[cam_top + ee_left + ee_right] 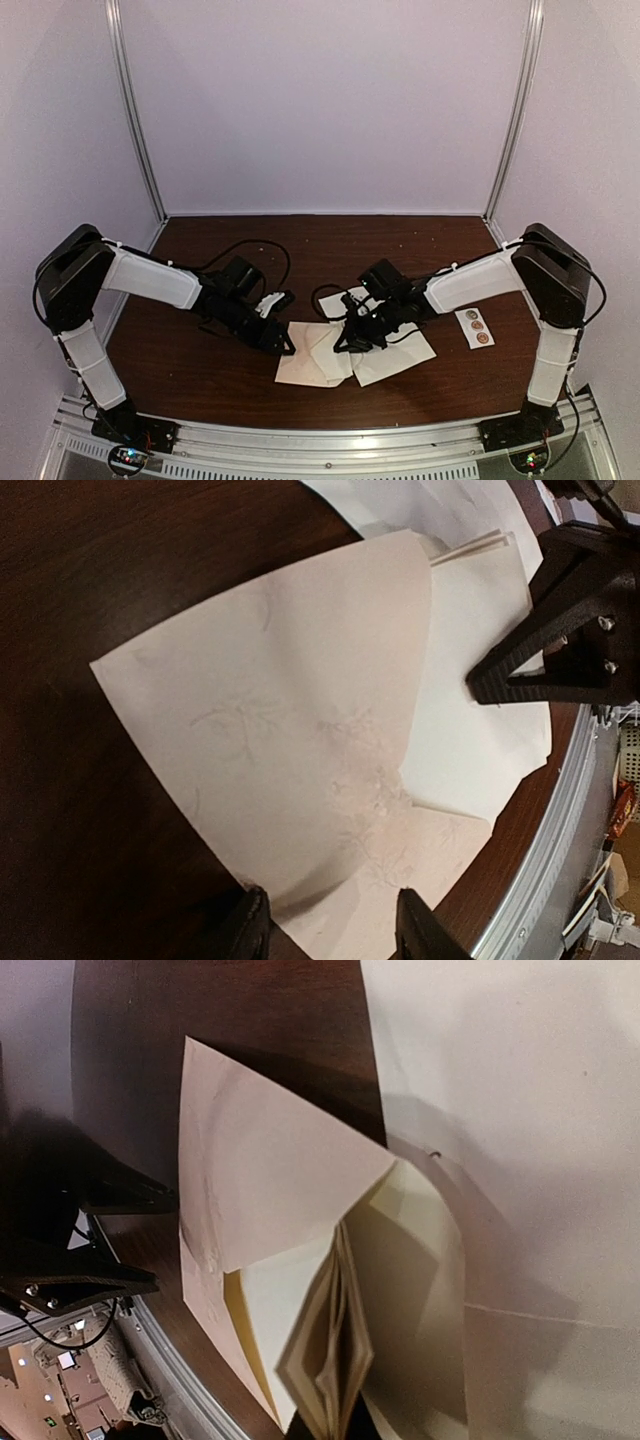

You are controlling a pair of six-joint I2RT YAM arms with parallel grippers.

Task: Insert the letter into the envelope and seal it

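The tan envelope (308, 368) (270, 720) lies near the table's front edge with its triangular flap (270, 1180) lifted. The letter (335, 1355) is a folded wad of off-white paper. One end of it lies under the flap in the envelope's mouth (480, 710). My right gripper (345, 1434) (352, 340) is shut on the letter's layered edge, and only its dark fingertips show. My left gripper (335, 928) (288, 345) stands open. Its fingertips (250, 925) straddle the envelope's near corner with flat paper between them.
A larger white sheet (400, 355) (520, 1110) lies flat under and beside the envelope. A white strip with round stickers (473, 327) sits to the right. The metal rail (330, 440) (540, 860) runs in front of the envelope. Cables trail from both wrists.
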